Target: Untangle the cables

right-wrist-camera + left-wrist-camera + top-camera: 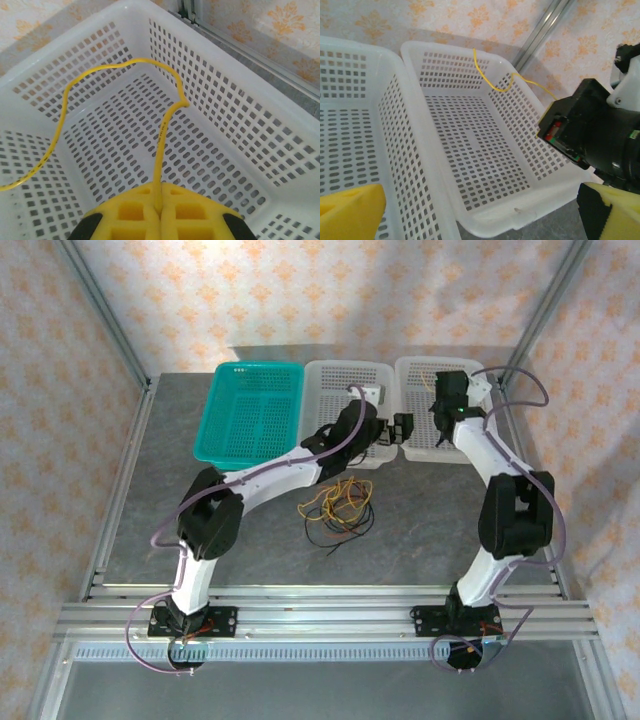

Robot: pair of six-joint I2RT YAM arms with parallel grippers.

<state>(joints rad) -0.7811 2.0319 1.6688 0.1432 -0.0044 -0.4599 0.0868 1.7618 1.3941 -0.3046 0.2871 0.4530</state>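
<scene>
One risk: the yellow cable (165, 125) may be caught on the basket (240, 115) rim on release, its slack being arched toward the wall.
Right gripper (160, 212): clamped on the yellow cable, which is led forward over the basket.
Left gripper (480, 217): spread wide, empty.
Other cables (335, 508): heaped well behind both grippers.

Bright, even light falls from above; the arms (275, 478) cast only faint, soft shadows on the grey bench (420, 525). The white baskets (330, 375) look slightly washed out. On the left claw (480, 217), the near pads (350, 212) blur.
</scene>
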